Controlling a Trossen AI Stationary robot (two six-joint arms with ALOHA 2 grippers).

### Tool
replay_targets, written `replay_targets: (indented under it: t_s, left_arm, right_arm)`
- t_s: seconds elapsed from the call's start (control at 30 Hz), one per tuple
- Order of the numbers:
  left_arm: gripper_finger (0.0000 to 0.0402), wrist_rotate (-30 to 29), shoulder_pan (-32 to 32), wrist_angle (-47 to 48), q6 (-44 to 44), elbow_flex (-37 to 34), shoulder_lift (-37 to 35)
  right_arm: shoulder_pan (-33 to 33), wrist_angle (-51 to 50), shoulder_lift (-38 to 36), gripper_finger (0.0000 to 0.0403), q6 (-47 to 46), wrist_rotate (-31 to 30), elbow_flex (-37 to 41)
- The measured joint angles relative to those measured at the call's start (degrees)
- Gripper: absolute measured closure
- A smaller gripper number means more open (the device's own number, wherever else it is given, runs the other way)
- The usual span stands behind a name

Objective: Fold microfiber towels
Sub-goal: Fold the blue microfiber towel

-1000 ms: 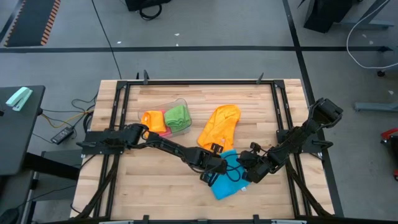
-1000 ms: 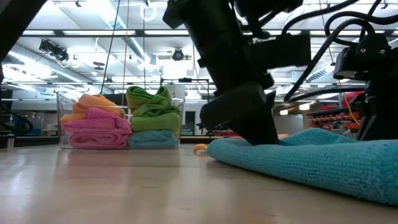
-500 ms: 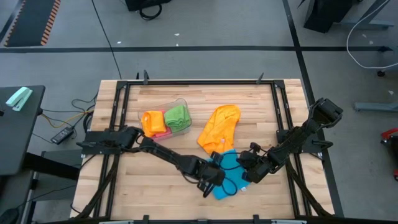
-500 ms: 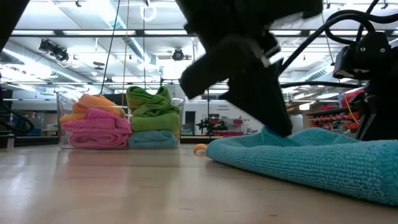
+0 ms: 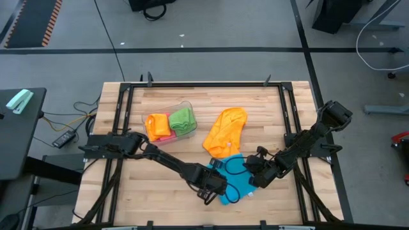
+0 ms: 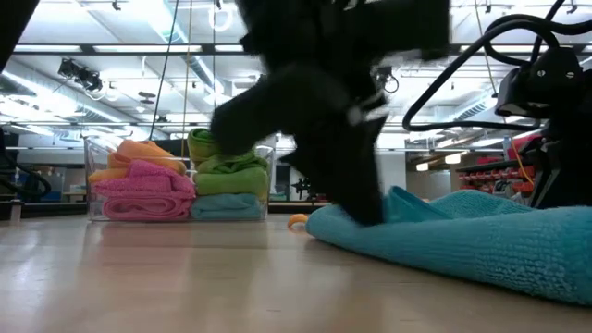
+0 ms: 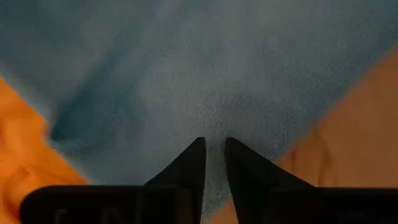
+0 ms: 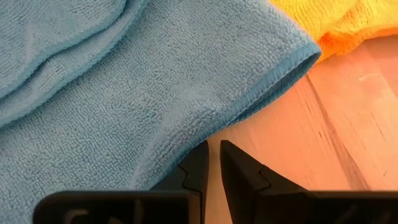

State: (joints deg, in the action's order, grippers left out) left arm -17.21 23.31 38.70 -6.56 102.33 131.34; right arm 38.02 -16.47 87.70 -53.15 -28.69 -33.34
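Nearest, left tool point(image 7: 213, 152) over the sky blue towel point(image 5: 238, 179), fingers nearly together with only a thin gap; no telling whether cloth is pinched. Beside it, right tool point(image 8: 213, 155) at the towel's edge on the counter point(image 5: 160, 191), fingers narrowly parted, grip unclear. Beyond, orange towel point(image 5: 225, 131) touching the blue one. Farthest, clear tub point(image 6: 180, 180) with folded pink point(image 6: 143, 190) and green point(image 6: 222, 162) towels.

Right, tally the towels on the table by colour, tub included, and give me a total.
Blue: 2, one spread by the grippers, one at the bottom of the clear tub
Orange: 2, one loose, one in the tub
Green: 1, in the tub
Pink: 1, in the tub
Total: 6
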Motion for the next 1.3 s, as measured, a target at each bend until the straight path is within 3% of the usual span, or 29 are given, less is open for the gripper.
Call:
replay_targets:
  t_s: [0.47,0.67,0.83,1.1,1.3]
  left_arm:
    - [0.0330,4.39,1.78,8.48,8.98,0.28,0.55]
    - [0.0324,4.49,3.55,12.60,11.81,0.27,0.53]
    - [0.0327,4.51,4.60,15.01,11.48,1.39,0.74]
    - [0.0352,5.98,7.13,21.68,8.45,11.09,1.02]
    - [0.0357,4.09,9.04,24.98,4.23,11.91,1.14]
  right_arm:
    - [-0.02,-2.88,0.00,0.0354,15.50,-0.07,-0.02]
    - [-0.02,-4.14,-0.07,0.0354,16.31,-0.20,-0.27]
    - [-0.02,-2.48,-0.07,0.0354,16.19,-0.13,-0.79]
    - [-0.02,3.45,-0.07,0.0354,16.12,-0.09,-0.79]
    - [0.02,5.68,-0.04,0.0354,16.12,-0.11,-0.83]
